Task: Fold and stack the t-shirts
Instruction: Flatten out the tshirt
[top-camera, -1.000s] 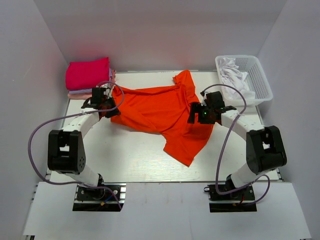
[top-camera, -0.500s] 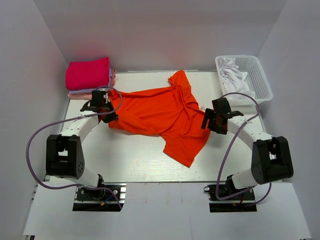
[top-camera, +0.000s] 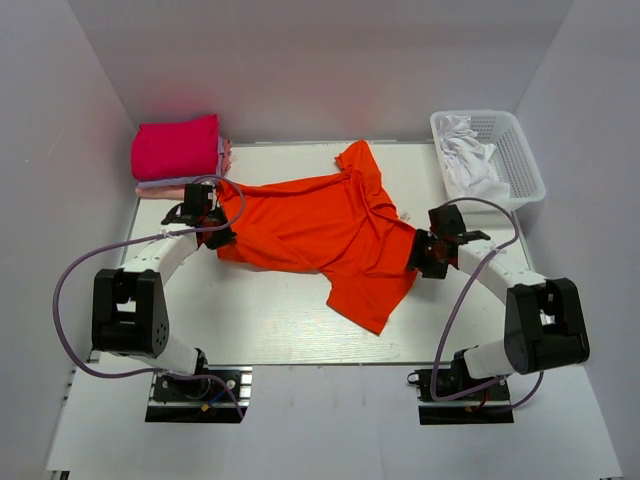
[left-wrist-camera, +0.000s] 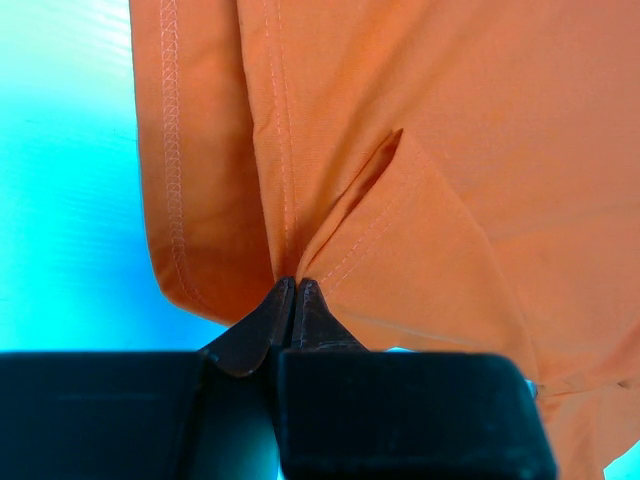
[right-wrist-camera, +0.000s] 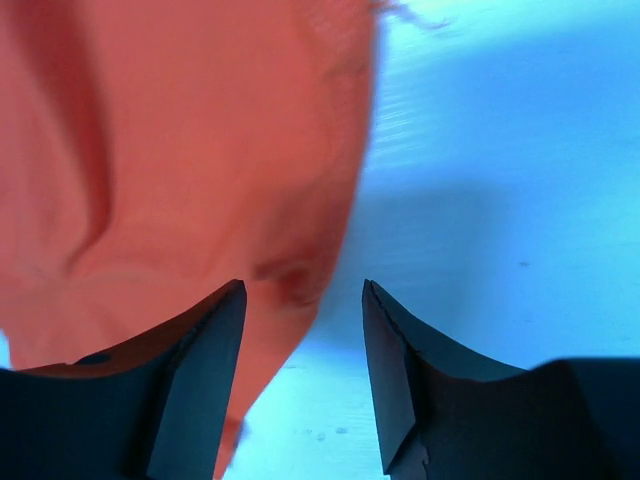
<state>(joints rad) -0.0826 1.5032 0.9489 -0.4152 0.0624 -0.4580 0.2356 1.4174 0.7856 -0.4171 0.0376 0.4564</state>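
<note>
Table (top-camera: 270, 320): standing white between pale walls.
Left gripper (left-wrist-camera: 291, 300): pinching shut on the left hem of the orange shirt (top-camera: 310, 225), which is lying spread mid-table.
Right gripper (right-wrist-camera: 304, 292): straddling the shirt's right edge, jaws parted.
Folded shirts (top-camera: 178, 150): sitting stacked at the far-left corner.

- Loose t-shirt (top-camera: 320, 225), centre: plain bright orange-red, with stitching of the same colour.
- Folded stack at 10 o'clock: magenta-pink shirt (top-camera: 175, 147) on top, pale lavender shirt (top-camera: 162, 183) and light pink shirt (top-camera: 150, 191) beneath.
- Basket (top-camera: 525, 160) at 2 o'clock: white lattice; the cloth (top-camera: 468, 150) inside is white.
- Table (top-camera: 260, 310): white.
- Left arm (top-camera: 160, 255) and right arm (top-camera: 495, 265): white with black joints.
</note>
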